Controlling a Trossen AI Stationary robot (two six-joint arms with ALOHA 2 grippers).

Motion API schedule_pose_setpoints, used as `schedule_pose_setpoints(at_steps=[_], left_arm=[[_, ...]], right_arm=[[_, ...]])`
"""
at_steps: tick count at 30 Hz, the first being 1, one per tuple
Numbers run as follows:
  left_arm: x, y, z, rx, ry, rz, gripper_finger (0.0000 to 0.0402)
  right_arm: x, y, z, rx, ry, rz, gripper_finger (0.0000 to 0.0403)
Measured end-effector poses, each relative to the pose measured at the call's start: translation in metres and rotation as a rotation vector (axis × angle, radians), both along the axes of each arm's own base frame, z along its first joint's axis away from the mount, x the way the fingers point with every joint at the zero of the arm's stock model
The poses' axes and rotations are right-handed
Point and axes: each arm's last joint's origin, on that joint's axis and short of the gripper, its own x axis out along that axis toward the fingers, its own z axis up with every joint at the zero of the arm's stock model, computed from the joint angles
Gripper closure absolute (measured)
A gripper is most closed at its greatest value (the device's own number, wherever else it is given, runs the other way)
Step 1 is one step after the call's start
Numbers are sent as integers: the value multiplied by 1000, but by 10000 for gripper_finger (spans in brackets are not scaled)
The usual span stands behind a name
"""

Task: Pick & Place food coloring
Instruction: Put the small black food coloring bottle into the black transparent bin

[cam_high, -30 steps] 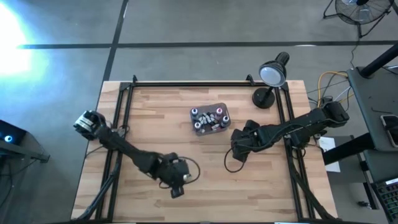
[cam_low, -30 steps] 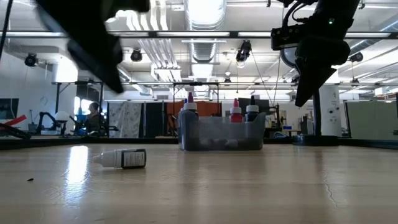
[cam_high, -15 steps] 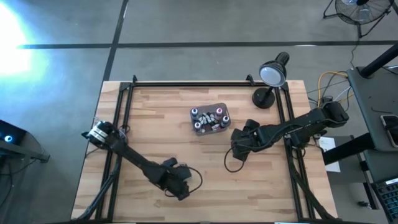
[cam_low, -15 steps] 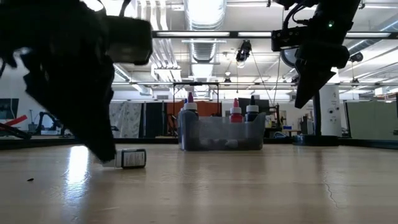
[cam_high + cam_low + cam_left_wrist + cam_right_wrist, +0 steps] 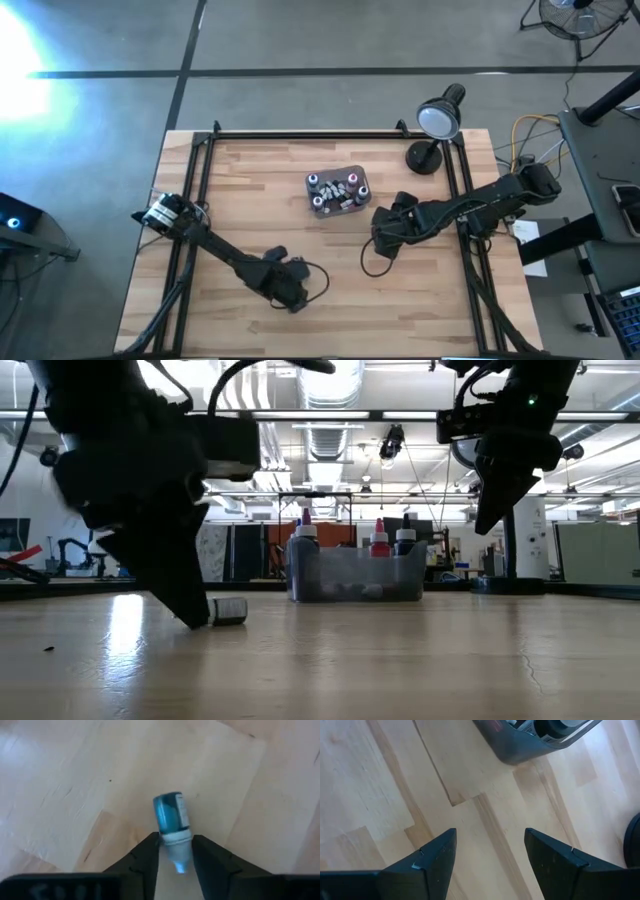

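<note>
One small food coloring bottle (image 5: 171, 815), with a blue body and a white cap, lies on its side on the wooden table near the near edge. In the low view only its body end (image 5: 228, 610) shows past my left gripper (image 5: 195, 615). My left gripper (image 5: 176, 855) is down at the table, shut on the bottle's cap end. In the high view the gripper (image 5: 292, 295) hides the bottle. Several more bottles stand in the smoky-grey tub (image 5: 337, 192) at mid-table. My right gripper (image 5: 383, 238) hangs open above the table, just right of the tub (image 5: 530, 745). My left gripper pinches the bottle's white cap (image 5: 176, 839) between its two fingers, one on each side. The fingers (image 5: 150, 852) come slanting down from the cap end, in line with the bottle's length. The bottle lies on its side on the table, body pointing away from the gripper.
A black desk lamp (image 5: 435, 130) stands at the far right corner. A dark cable (image 5: 375, 262) loops in the air beside my right gripper. A black frame (image 5: 195, 190) runs along the table's edges. Bare wood lies between the tub (image 5: 355, 585) and the lying bottle.
My left gripper has come down from above the table onto the lying bottle, moving a little toward the table's right, and now covers its cap end. My right arm has kept still.
</note>
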Motion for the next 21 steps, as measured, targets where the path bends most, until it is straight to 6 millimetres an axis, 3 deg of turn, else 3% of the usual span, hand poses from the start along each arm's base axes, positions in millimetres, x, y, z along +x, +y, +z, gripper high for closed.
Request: schedule_pose_setpoints(at_steps=[6,12,15,21], left_arm=[[2,4,-3,36,29,-74,332],[12,25,4,32,24,-60,370],[17,46,13,124,22,-62,378],[25,112,68,286,-106,44,380]], right_arm=[[-2,0,-2,-2,9,-3,174],[-2,-1,-4,-1,11,-11,174],[-3,-1,-3,11,-8,-49,174],[-9,-3,15,24,-110,-122,175]])
